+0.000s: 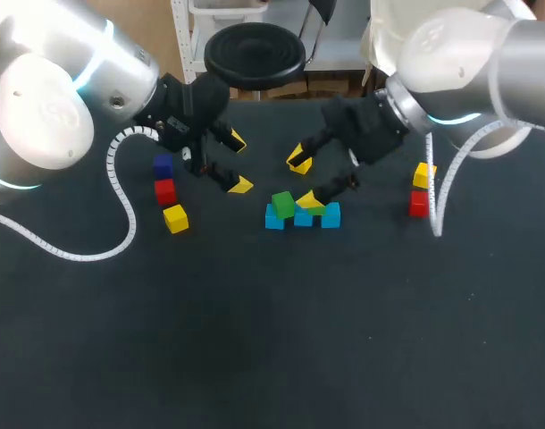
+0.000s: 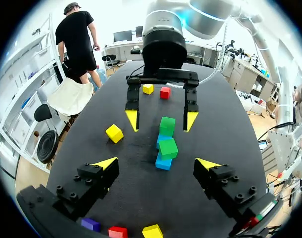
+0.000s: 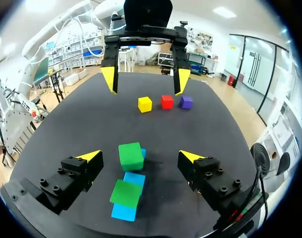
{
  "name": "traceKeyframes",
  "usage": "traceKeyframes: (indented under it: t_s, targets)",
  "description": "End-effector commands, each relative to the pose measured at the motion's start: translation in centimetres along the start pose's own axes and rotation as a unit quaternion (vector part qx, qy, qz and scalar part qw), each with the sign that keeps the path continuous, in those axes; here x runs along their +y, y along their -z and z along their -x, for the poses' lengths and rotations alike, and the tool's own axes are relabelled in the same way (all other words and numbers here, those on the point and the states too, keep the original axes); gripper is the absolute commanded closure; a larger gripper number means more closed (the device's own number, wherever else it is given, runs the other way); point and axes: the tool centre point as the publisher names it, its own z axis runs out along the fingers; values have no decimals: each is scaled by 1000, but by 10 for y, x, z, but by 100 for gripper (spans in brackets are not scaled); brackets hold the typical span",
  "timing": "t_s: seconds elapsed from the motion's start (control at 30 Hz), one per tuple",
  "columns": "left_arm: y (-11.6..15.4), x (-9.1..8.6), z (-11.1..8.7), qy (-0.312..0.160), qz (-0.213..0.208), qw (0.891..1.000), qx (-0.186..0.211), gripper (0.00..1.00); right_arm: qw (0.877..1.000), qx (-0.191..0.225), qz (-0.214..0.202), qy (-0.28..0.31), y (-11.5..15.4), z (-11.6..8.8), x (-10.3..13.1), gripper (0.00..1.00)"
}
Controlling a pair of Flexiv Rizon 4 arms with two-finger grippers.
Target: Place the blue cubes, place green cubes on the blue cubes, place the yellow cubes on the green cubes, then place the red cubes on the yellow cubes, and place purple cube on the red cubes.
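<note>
Head view: the left gripper (image 1: 238, 163) and right gripper (image 1: 305, 181) are wide open, holding nothing. Green cubes (image 1: 282, 204) sit on the blue cubes (image 1: 331, 215) in the middle. Next, set a yellow cube (image 1: 175, 218) down flat on green.

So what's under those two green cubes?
Blue cubes. Each of the green cubes sits on two, and the middle blue cube shows between them. The green hides only part of the blue tops, so some of each top shows.

Partly hidden cubes
We see only a sliver of one blue cube (image 3: 143, 152) under its green cube (image 3: 130, 156).
</note>
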Motion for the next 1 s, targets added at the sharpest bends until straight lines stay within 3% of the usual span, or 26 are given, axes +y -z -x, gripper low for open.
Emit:
traceKeyframes:
  t_s: [0.03,0.5,0.7,1.0]
  targets:
    - [0,0,-2,-2,0,1000,-3,0,1000,3,11,-1,-9,1,-5,0]
    - [0,0,-2,-2,0,1000,-3,0,999,20,30,-5,-25,0,4,0]
    - [0,0,-2,-2,0,1000,-3,0,999,20,28,-6,-28,-2,3,29]
    - [0,0,-2,-2,0,1000,-3,0,999,33,35,-10,-29,-2,1,38]
